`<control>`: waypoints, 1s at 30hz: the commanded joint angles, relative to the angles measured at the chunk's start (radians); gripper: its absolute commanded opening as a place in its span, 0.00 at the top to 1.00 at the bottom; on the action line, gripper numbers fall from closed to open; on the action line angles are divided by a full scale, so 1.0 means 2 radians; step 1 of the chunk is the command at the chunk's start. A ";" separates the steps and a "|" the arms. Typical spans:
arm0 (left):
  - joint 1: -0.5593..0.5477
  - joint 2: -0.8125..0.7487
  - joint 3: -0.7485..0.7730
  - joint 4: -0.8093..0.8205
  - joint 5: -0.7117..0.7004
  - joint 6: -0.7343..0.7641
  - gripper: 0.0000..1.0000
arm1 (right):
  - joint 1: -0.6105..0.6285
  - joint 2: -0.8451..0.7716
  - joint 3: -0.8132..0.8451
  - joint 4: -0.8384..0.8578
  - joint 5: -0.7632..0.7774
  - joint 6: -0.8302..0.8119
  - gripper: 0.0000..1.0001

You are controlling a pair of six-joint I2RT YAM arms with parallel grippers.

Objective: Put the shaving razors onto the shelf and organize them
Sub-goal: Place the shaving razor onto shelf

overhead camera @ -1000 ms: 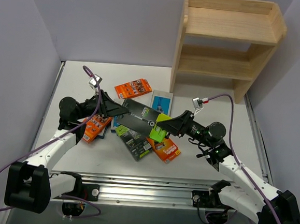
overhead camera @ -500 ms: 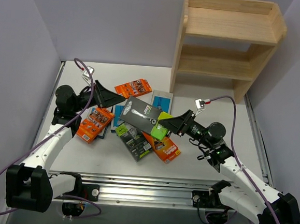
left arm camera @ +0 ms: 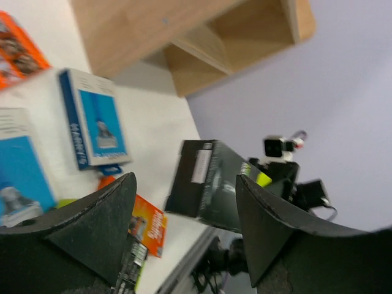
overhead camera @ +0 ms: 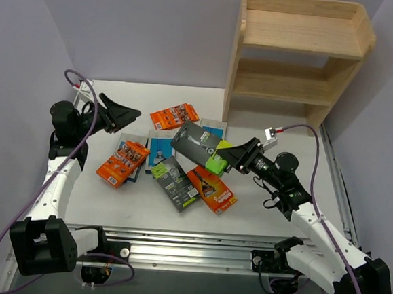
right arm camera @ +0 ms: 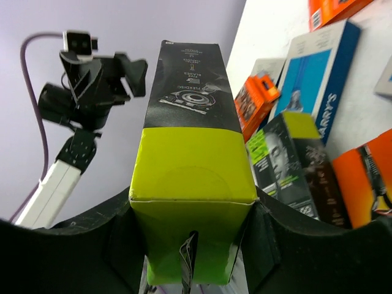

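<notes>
Handing over looks done: your left jaws have let go of the black box and swung back left, standing apart and empty. Right jaws stay clamped on its lime-green end, box held above the counter, near the shelf. Shelving it comes next.

On my feed I see a white table filling the middle of the frame, pale lavender walls closing its left, top and right, and a silver metal rail along the bottom edge.
</notes>
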 commanded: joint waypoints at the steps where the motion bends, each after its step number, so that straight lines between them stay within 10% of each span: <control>1: 0.030 -0.016 0.027 -0.082 -0.034 0.058 0.26 | -0.025 -0.006 0.080 0.038 -0.002 -0.003 1.00; 12: -0.054 -0.045 0.019 -0.223 -0.210 0.271 0.26 | -0.098 0.078 0.326 -0.060 -0.021 -0.048 1.00; 30: -0.093 -0.078 0.004 -0.239 -0.218 0.292 0.25 | -0.302 0.184 0.476 -0.013 0.018 0.059 1.00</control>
